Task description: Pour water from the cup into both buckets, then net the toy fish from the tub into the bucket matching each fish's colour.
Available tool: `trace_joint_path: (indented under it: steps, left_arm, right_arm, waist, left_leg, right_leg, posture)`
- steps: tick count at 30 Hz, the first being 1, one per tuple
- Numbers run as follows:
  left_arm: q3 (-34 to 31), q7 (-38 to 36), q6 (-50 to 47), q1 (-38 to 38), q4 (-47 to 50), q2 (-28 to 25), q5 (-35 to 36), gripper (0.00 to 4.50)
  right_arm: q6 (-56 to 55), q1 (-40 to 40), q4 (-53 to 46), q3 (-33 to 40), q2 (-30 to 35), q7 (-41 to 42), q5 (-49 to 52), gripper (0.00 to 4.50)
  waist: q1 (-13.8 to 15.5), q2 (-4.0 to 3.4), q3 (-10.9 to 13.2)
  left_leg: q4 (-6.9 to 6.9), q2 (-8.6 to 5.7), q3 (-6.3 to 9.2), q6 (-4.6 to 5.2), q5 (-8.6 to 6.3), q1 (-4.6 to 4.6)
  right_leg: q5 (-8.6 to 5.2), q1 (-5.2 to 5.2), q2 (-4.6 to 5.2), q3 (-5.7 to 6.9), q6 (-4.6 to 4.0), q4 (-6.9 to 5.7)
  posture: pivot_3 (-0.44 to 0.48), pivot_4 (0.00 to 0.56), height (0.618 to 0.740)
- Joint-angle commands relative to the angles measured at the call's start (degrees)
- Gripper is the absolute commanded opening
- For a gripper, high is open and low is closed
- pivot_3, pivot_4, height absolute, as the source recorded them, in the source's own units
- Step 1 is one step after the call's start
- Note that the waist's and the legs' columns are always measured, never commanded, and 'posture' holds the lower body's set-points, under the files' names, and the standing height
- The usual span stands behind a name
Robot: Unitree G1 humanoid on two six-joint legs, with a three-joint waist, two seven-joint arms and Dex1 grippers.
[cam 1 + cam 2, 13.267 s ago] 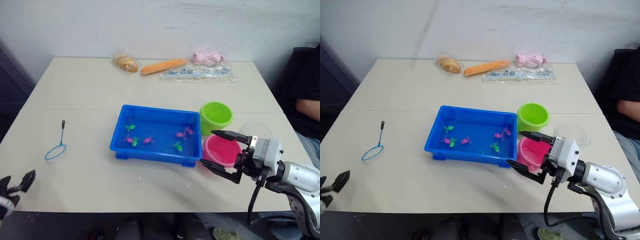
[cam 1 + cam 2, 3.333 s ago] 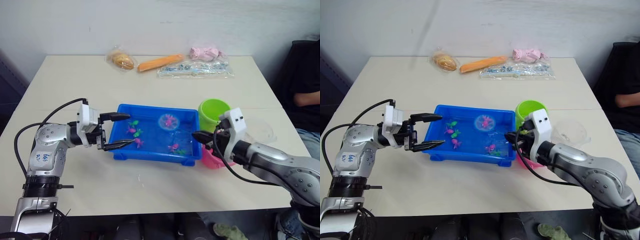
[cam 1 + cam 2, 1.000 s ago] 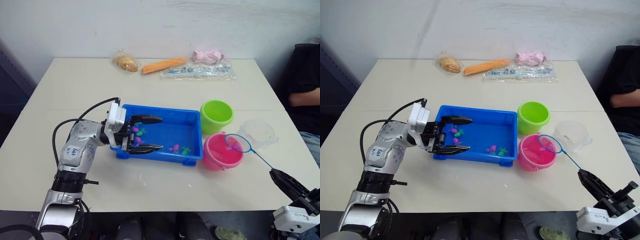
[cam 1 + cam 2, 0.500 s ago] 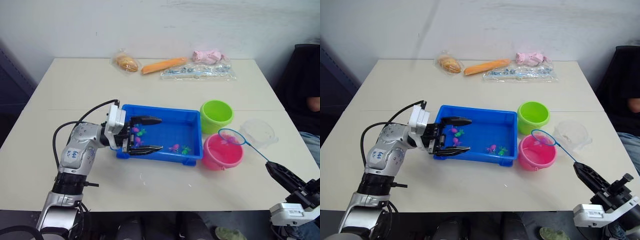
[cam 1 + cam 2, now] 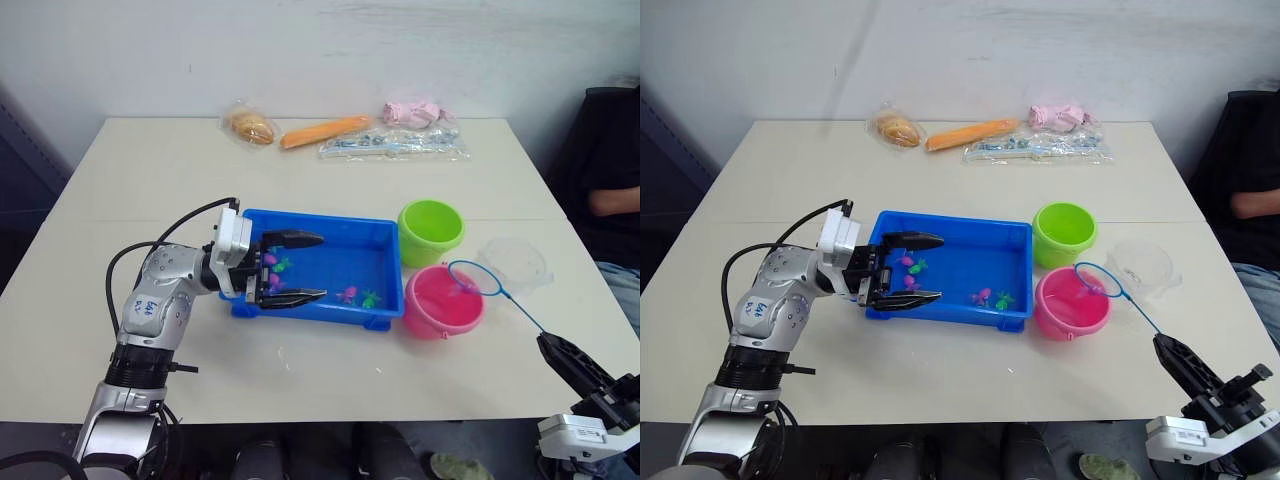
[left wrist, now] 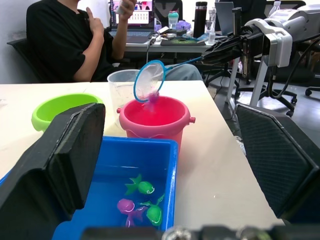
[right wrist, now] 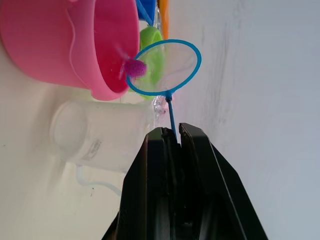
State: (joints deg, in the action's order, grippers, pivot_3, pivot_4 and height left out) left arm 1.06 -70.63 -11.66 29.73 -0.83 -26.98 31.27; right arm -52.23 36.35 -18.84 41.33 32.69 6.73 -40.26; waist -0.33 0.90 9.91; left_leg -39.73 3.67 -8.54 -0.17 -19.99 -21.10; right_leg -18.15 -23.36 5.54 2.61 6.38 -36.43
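Net (image 5: 473,279) over pink bucket (image 5: 443,301)

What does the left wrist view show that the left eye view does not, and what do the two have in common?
Left wrist view: a desk with a laptop and a bottle behind the table. Left eye view: the bread bag and orange packet at the table's far edge. Both: the tub, the green bucket, and the net, held by the right hand over the pink bucket.
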Motion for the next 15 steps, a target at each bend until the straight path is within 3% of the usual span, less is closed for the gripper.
trace_joint_path:
  steps: [1,7,11,15]
  left_arm:
    - [-0.4,0.4,0.7,0.6,1.1,0.3,0.1,4.47]
    - [-0.5,0.8,0.7,0.2,1.5,0.2,0.1,4.47]
    - [-1.0,0.8,0.6,0.1,1.1,-0.4,0.1,4.47]
    - [-2.5,1.1,1.5,0.1,-1.3,-1.8,-0.7,4.47]
  right_arm:
    - [-1.2,1.7,-1.9,-1.5,0.1,-0.1,1.7,0.0]
    - [1.1,0.7,-0.2,-1.0,0.6,-1.6,4.8,0.0]
    - [5.7,0.9,-0.2,-6.1,3.3,4.2,20.8,0.0]
    - [19.8,0.3,-8.4,-13.0,8.8,14.2,48.1,0.0]
  waist:
    - [0.0,0.0,0.0]
    - [0.0,0.0,0.0]
    - [0.0,0.0,0.0]
    - [-0.4,-0.01,0.0]
  left_leg:
    - [0.0,0.0,0.0,0.0,0.0,0.0]
    - [-0.06,0.0,0.02,0.0,0.0,0.0]
    - [-0.06,0.01,0.03,0.0,0.0,0.01]
    - [-0.08,0.04,0.04,0.02,0.01,0.04]
  right_leg:
    - [-0.01,0.0,0.0,0.01,-0.01,-0.02]
    - [-0.02,0.0,0.01,-0.01,-0.03,-0.07]
    - [-0.02,0.0,0.01,-0.01,-0.03,-0.09]
    - [-0.02,0.0,0.01,-0.04,-0.03,-0.14]
  posture:
    - [0.0,0.15,0.74]
    - [0.0,0.15,0.74]
    - [0.0,0.15,0.74]
    - [0.0,0.15,0.74]
